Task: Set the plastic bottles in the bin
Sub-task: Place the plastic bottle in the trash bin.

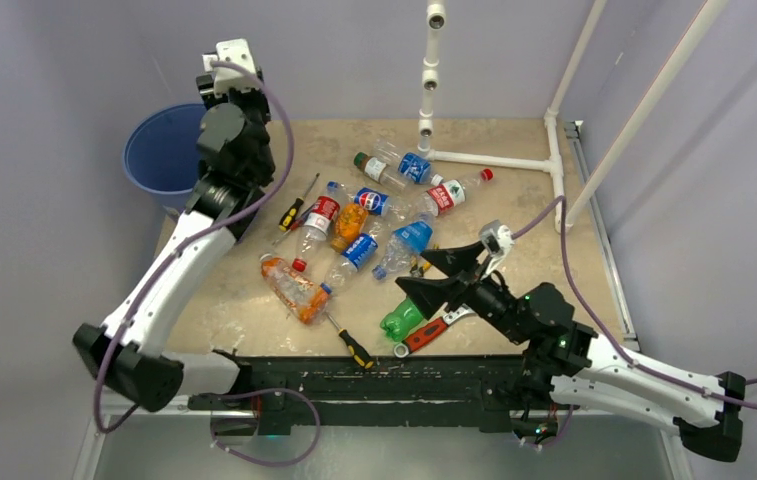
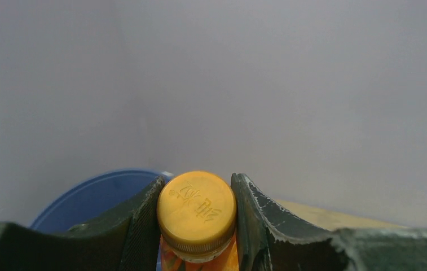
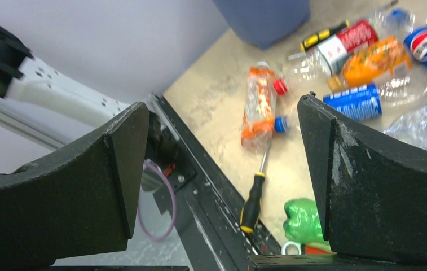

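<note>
My left gripper (image 2: 197, 217) is shut on the neck of an orange-filled bottle with an orange cap (image 2: 197, 209). It is held up by the rim of the blue bin (image 2: 95, 195), which stands off the table's far left corner (image 1: 159, 150). Several plastic bottles lie mid-table, among them an orange one (image 1: 294, 287), a crushed blue-label one (image 1: 406, 243) and a red-label one (image 1: 442, 196). My right gripper (image 1: 436, 274) hangs open and empty over the near part of the table. A green bottle (image 1: 401, 319) lies just below it and shows beside its right finger (image 3: 303, 221).
A black-and-yellow screwdriver (image 1: 351, 346) and a red-handled wrench (image 1: 430, 331) lie by the near edge, the screwdriver also in the right wrist view (image 3: 253, 208). Another screwdriver (image 1: 295, 208) lies near the bin. A white pipe frame (image 1: 499, 160) stands at the back right.
</note>
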